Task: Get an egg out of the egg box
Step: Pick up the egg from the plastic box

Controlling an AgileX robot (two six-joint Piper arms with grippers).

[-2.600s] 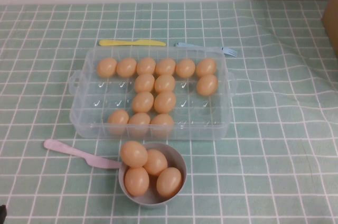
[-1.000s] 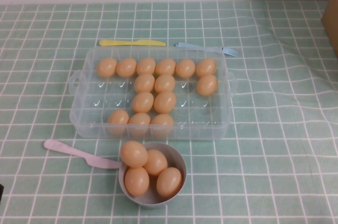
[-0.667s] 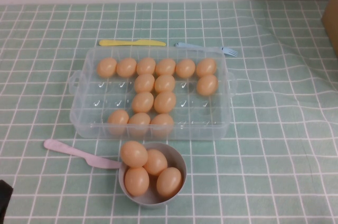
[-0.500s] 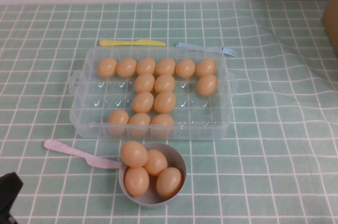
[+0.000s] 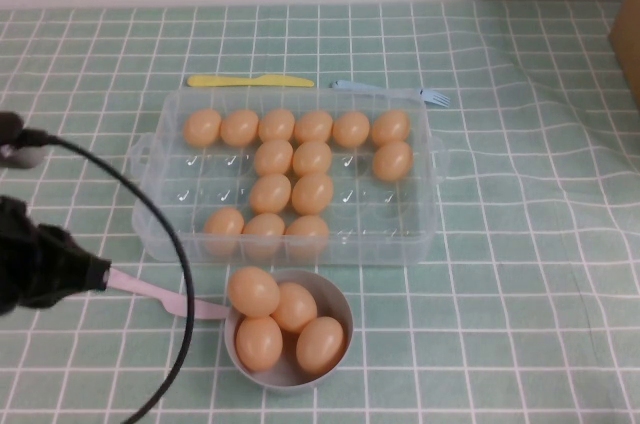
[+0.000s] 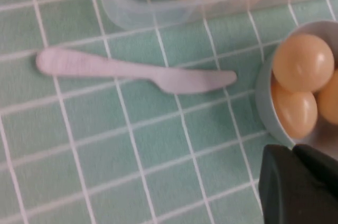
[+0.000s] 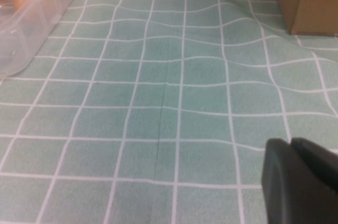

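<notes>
A bench covered in a green cloth with white grid lines fills the high view. Near the centre sits the egg box, a clear plastic tray with small side handles. It holds peach-orange eggs: six in a row along its far side, one more under the right end of that row, a double column of four in the middle, and three along its near edge. One egg lies toward the upper right of the box, just below the last egg of the far row.

Below the box, at lower centre, a small grey-blue bowl holds four more eggs. A pale pink plastic knife lies to the bowl's left, its blade tip stopping just short of the bowl. Above the box, a yellow knife and a light blue fork lie along its far edge.

The left gripper shows at the left edge of the frame, beside the pink knife's handle, with a black cable looping from it. Its fingers are pressed together. The right gripper appears only in its own wrist view, over bare cloth; its fingers are pressed together too.
</notes>
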